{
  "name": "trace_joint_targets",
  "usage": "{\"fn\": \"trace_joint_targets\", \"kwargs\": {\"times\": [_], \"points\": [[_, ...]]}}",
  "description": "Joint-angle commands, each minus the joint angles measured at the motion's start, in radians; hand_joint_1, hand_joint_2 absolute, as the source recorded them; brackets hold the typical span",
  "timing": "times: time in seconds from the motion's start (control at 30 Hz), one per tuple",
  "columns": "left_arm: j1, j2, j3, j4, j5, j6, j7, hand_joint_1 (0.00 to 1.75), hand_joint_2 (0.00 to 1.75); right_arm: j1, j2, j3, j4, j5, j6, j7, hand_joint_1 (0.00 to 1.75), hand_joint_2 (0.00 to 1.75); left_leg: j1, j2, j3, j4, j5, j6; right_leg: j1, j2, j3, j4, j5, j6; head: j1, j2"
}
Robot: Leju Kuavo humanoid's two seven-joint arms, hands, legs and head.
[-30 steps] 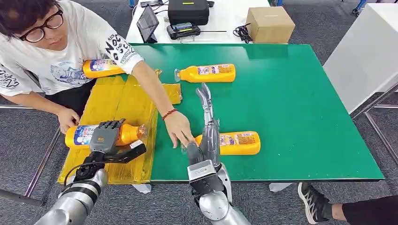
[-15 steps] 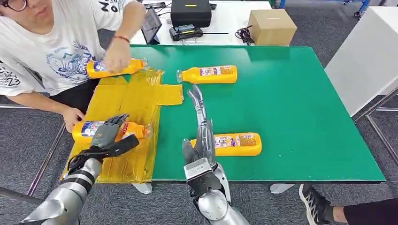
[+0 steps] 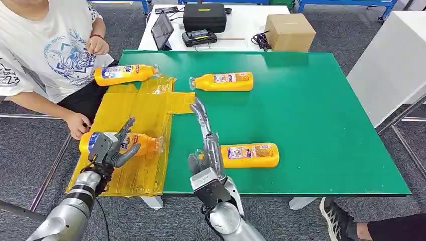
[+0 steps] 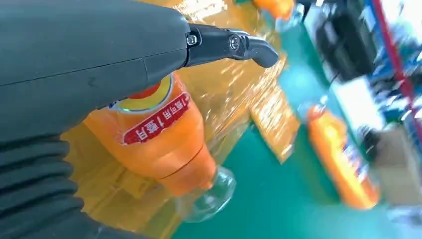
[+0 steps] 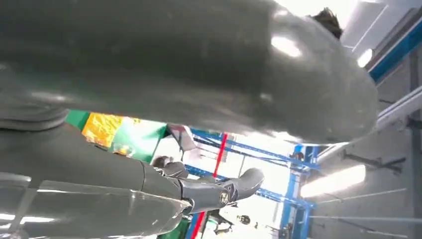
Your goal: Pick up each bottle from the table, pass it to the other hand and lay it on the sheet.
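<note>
Head view, table scene. Your left hand sits at the near-left, over the yellow sheet, fingers spread apart above the near-left bottle; no grip visible. That bottle lies on its side on the sheet, clear cap pointing right toward the green table. In the left wrist view the same bottle lies just below the thumb and a dark fingertip, w/ a gap between finger and bottle.

Your right hand is raised at the near edge of the table, fingers long and straight, pointing far, holding nothing; hand wide. Right wrist view: fingers extended, blurred room lights behind.

Bottle positions:
- far-left bottle: on its side at the far end of the sheet, near the person seated at the left.
- far-centre bottle: on its side on the bare table, just right of the sheet's far flap, cap to the left.
- near-centre bottle: on its side on the bare table, just right of your right hand, label up.

Background: white side table beyond the far edge w/ a black case, a tablet and a cardboard box. A shoe shows at the near-right on the floor.
</note>
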Motion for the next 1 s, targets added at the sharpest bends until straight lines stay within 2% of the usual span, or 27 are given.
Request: {"fn": "trace_joint_targets", "kwargs": {"times": [0.03, 0.1, 0.17, 0.2, 0.23, 0.27, 0.3, 0.33, 0.47, 0.5, 0.57, 0.6, 1.0], "points": [[0.074, -0.067, -0.025, -0.147, 0.086, 0.346, -0.052, 0.00, 0.00, -0.038, 0.008, 0.014, 0.106, 0.004, -0.021, 0.003, 0.00, 0.00, 0.001, 0.004, -0.001, -0.001, 0.000, -0.002, 0.001, 0.004, -0.002, -0.002, 0.001, -0.002, 0.000, 0.000], [0.102, -0.070, -0.114, -0.245, 0.162, 0.522, -0.052, 0.00, 0.00, -0.047, 0.006, 0.022, 0.125, 0.026, -0.047, 0.009, 0.00, 0.00, 0.002, 0.003, -0.004, 0.000, -0.001, -0.002, 0.002, 0.003, -0.004, -0.001, 0.001, -0.002, 0.000, 0.000], [0.104, -0.063, -0.136, -0.253, 0.158, 0.565, -0.052, 0.00, 0.00, -0.048, 0.006, 0.021, 0.127, 0.026, -0.046, 0.009, 0.00, 0.00, 0.002, 0.005, -0.006, 0.001, -0.001, -0.002, 0.002, 0.003, -0.006, 0.000, 0.001, -0.002, 0.000, 0.000], [0.115, -0.057, -0.180, -0.307, 0.179, 0.687, -0.052, 0.00, 0.00, -0.052, 0.003, 0.022, 0.141, 0.059, -0.069, 0.028, 0.00, 0.00, 0.002, 0.007, -0.006, 0.001, -0.001, -0.002, 0.002, 0.005, -0.007, -0.001, 0.001, -0.002, 0.000, 0.000], [0.132, -0.038, -0.231, -0.351, 0.209, 0.784, -0.052, 0.00, 0.00, -0.057, -0.005, 0.025, 0.152, 0.116, -0.086, 0.077, 0.00, 0.00, 0.002, 0.007, -0.008, 0.001, -0.001, -0.002, 0.002, 0.005, -0.009, 0.000, 0.001, -0.002, 0.000, 0.000], [0.148, -0.028, -0.247, -0.390, 0.256, 0.808, -0.052, 0.00, 0.00, -0.067, -0.019, 0.033, 0.171, 0.194, -0.087, 0.156, 0.00, 0.00, 0.001, 0.006, -0.010, 0.000, 0.000, -0.001, 0.001, 0.005, -0.011, 0.000, 0.002, 0.000, 0.000, 0.000], [0.166, -0.021, -0.250, -0.434, 0.302, 0.827, -0.052, 0.00, 0.00, -0.067, -0.027, 0.026, 0.178, 0.279, -0.085, 0.222, 0.00, 1.75, 0.002, 0.007, -0.010, 0.001, -0.001, -0.002, 0.003, 0.006, -0.012, -0.001, 0.002, -0.001, 0.000, 0.000], [0.190, -0.025, -0.211, -0.498, 0.272, 0.827, -0.052, 0.00, 0.00, -0.074, -0.048, 0.019, 0.190, 0.378, -0.087, 0.293, 0.00, 1.75, 0.002, 0.006, -0.011, 0.000, -0.001, -0.002, 0.002, 0.007, -0.012, -0.001, 0.002, -0.001, 0.000, 0.000], [0.246, -0.056, -0.105, -0.653, 0.279, 0.827, -0.052, 0.00, 0.00, -0.066, -0.103, -0.055, 0.161, 0.512, -0.062, 0.410, 0.00, 1.75, 0.003, 0.008, -0.011, 0.000, -0.002, -0.001, 0.003, 0.008, -0.012, -0.001, 0.001, -0.001, 0.000, 0.000], [0.261, -0.062, -0.086, -0.696, 0.264, 0.827, -0.052, 0.00, 0.00, -0.069, -0.133, -0.070, 0.142, 0.572, -0.028, 0.475, 0.00, 1.75, 0.003, 0.007, -0.013, 0.000, -0.001, -0.001, 0.003, 0.007, -0.013, -0.002, 0.002, 0.000, 0.000, 0.000], [0.281, -0.056, -0.090, -0.739, 0.298, 0.827, -0.052, 0.00, 0.00, -0.073, -0.162, -0.100, 0.136, 0.578, 0.040, 0.526, 0.00, 1.75, 0.003, 0.006, -0.016, 0.001, -0.001, -0.001, 0.003, 0.007, -0.016, -0.002, 0.002, 0.000, 0.000, 0.000], [0.301, -0.043, -0.113, -0.748, 0.362, 0.816, -0.052, 0.00, 0.00, -0.082, -0.202, -0.123, 0.152, 0.602, 0.126, 0.603, 0.00, 1.75, 0.003, 0.008, -0.014, 0.001, -0.002, -0.001, 0.003, 0.008, -0.014, -0.002, 0.002, 0.000, 0.000, 0.000], [0.305, -0.029, -0.156, -0.677, 0.358, 0.819, -0.052, 0.00, 0.00, -0.132, -0.239, -0.171, 0.280, 0.605, 0.199, 0.626, 0.00, 1.75, 0.002, 0.005, -0.016, 0.000, -0.001, -0.001, 0.002, 0.006, -0.016, -0.002, 0.002, -0.001, 0.000, 0.000]]}}
